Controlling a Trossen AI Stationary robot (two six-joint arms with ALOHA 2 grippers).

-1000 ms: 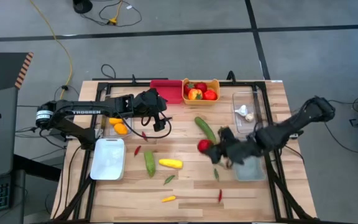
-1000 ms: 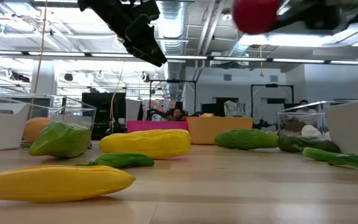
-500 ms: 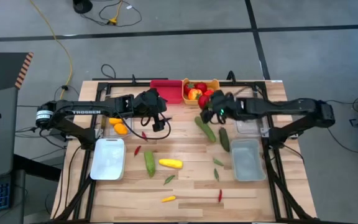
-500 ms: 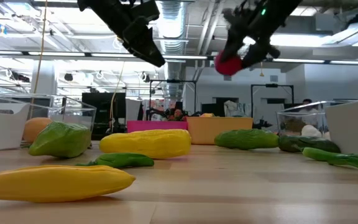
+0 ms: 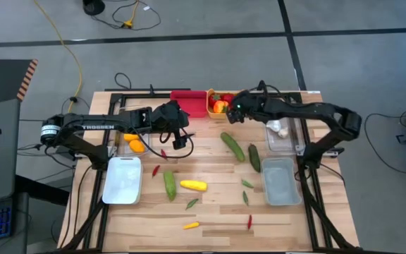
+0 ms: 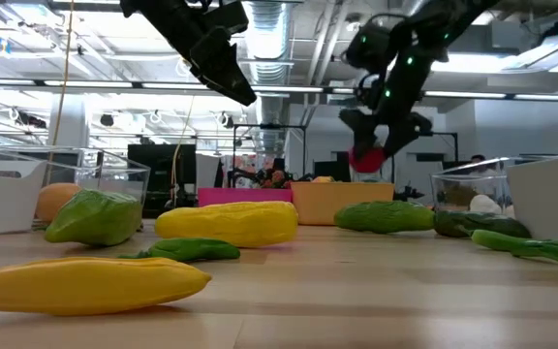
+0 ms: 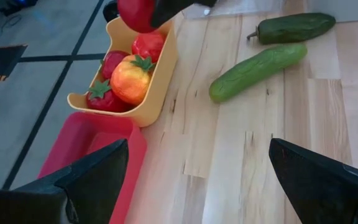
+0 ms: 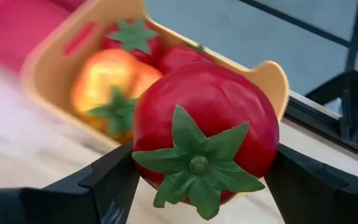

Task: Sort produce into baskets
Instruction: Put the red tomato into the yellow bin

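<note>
My right gripper (image 5: 232, 108) is shut on a red tomato (image 8: 207, 121) with a green calyx. It holds it above the orange-yellow bin (image 5: 246, 94) at the far edge, which has red and orange pieces inside. The tomato also shows in the low view (image 6: 366, 159) and the left wrist view (image 7: 138, 12). My left gripper (image 5: 182, 138) is open and empty, raised above the table left of centre, near the red bin (image 5: 187, 104). Two cucumbers (image 5: 232, 147) (image 5: 254, 157), a green piece (image 5: 169, 185) and a yellow piece (image 5: 193, 185) lie on the table. My right gripper pinches the tomato by its two opposite sides (image 8: 143, 155) between its two fingers (image 8: 104, 183), the calyx facing the wrist camera. The fingers come slanting down from the table's right. The tomato is lifted clear, above the orange-yellow bin's near part.
A clear tub (image 5: 130, 143) with orange pieces and a pale tray (image 5: 122, 180) stand at the left. A clear tub with garlic (image 5: 280, 128) and a pale tray (image 5: 282, 182) stand at the right. Small chilies (image 5: 156, 170) (image 5: 249, 221) lie toward the near edge.
My right gripper has carried the tomato from the table's middle right toward the far edge, and now stands over the orange-yellow bin. It has come down lower in the last half second. It has stayed shut on the tomato.
</note>
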